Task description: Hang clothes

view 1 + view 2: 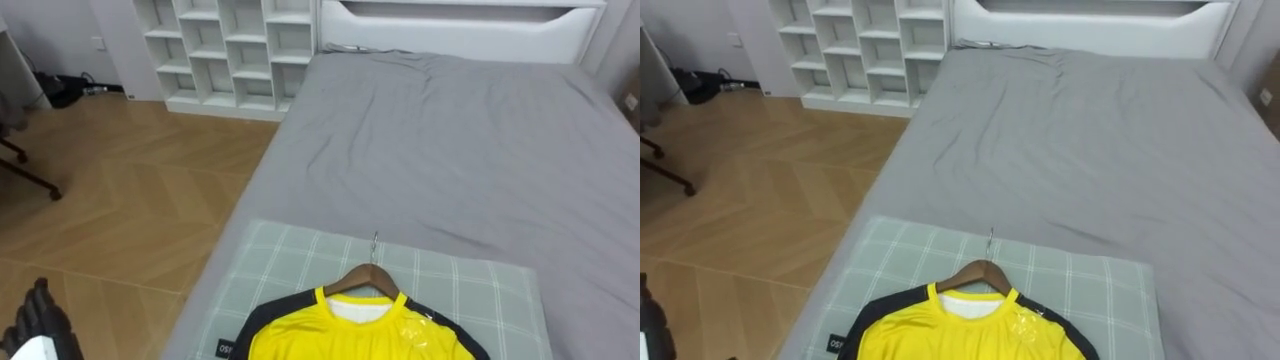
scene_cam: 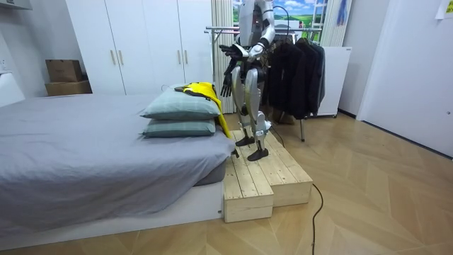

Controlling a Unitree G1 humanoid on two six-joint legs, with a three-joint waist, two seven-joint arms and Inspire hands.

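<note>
In my left eye view the yellow shirt (image 1: 355,335) lies on its wooden hanger (image 1: 362,279) atop the checked pillow (image 1: 290,262), long axis and hook (image 1: 375,245) pointing up the bed (image 1: 450,150) toward the headboard (image 1: 460,25), my left hand (image 1: 40,315) straight-fingered and empty; in the room view my right hand (image 2: 226,83) hangs slack, holding nothing.

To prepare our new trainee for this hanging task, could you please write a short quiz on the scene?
1. True or false: the yellow shirt is already on its wooden hanger.
2. What does the shirt lie on? A) a checked pillow B) the floor C) a chair
3. Fill in: the clothes rack stands ___ the robot.
Key: 1 true; 2 A; 3 behind.
</note>
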